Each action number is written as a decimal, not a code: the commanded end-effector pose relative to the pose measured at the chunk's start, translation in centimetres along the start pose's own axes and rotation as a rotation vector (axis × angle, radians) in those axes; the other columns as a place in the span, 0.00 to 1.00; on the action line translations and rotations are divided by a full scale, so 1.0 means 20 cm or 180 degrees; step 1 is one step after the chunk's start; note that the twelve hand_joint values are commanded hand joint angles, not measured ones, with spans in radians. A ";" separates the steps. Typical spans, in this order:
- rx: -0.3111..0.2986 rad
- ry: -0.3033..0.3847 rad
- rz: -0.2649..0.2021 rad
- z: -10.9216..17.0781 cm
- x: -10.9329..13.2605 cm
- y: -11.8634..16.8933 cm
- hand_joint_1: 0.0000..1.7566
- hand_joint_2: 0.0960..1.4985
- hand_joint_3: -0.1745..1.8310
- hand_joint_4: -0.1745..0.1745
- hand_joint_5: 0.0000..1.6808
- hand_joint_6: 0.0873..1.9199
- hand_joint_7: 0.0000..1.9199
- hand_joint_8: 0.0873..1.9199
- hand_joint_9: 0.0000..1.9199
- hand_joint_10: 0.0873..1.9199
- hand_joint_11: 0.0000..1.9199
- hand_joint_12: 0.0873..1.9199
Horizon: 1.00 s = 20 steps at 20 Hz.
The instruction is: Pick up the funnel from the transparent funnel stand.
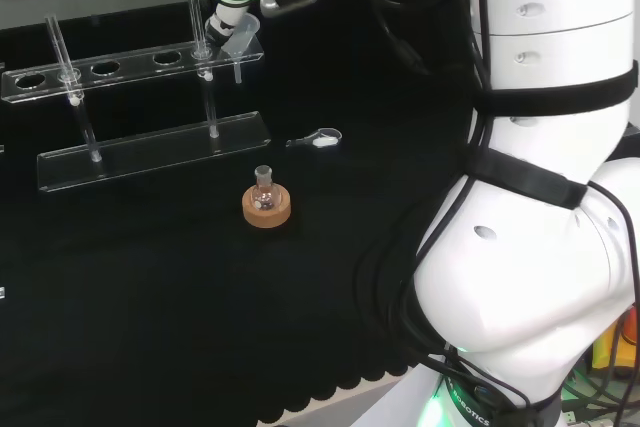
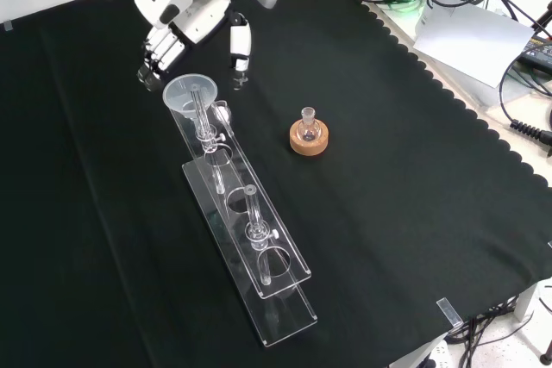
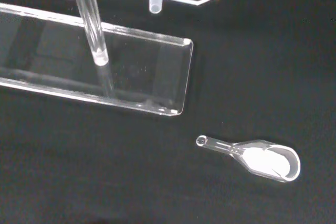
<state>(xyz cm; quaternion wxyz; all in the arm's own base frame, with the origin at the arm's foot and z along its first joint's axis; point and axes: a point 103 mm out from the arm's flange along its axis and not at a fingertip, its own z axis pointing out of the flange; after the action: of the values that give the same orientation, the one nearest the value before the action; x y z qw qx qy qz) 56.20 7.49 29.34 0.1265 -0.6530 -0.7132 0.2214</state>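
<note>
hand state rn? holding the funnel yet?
Robot hand: open, holding nothing; its fingers hang relaxed just beyond the funnel, which sits in the funnel stand.

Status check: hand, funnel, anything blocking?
Hand open, fingers at funnel rim, no grasp yet. Funnel seated in stand. Scoop on cloth, flask on cork ring, both clear.

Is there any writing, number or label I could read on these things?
No text can be read whole.
Band at the arm's base, head view: small print, cut off and too blurred to quote.
Funnel, funnel stand, flask, scoop: no markings visible.
Paper sheet, front view: looks blank.
</note>
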 end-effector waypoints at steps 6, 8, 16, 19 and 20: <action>0.0053 -0.0195 -0.0011 -0.01 0.05 0.04 0.35 0.50 0.16 0.34 0.02 0.00 0.00 0.07 0.02 0.46 0.11 0.78; 0.0078 -0.0249 0.0090 0.00 0.06 0.05 0.36 0.50 0.16 0.34 0.02 0.00 0.00 0.08 0.02 0.46 0.11 0.77; 0.0096 -0.0158 -0.0031 0.02 -0.01 0.10 0.41 0.49 0.18 0.32 0.06 0.00 0.00 0.17 0.06 0.45 0.14 0.76; 0.0108 -0.0145 -0.0026 0.02 -0.03 0.10 0.41 0.49 0.19 0.32 0.06 0.00 0.00 0.17 0.06 0.45 0.14 0.76; 0.0110 -0.0152 -0.0031 0.02 -0.03 0.11 0.42 0.49 0.19 0.32 0.06 0.00 0.00 0.17 0.06 0.44 0.14 0.76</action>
<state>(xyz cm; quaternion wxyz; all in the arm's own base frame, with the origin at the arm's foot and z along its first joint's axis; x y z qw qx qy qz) 57.65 7.56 28.16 0.1173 -0.6440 -0.7132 0.2507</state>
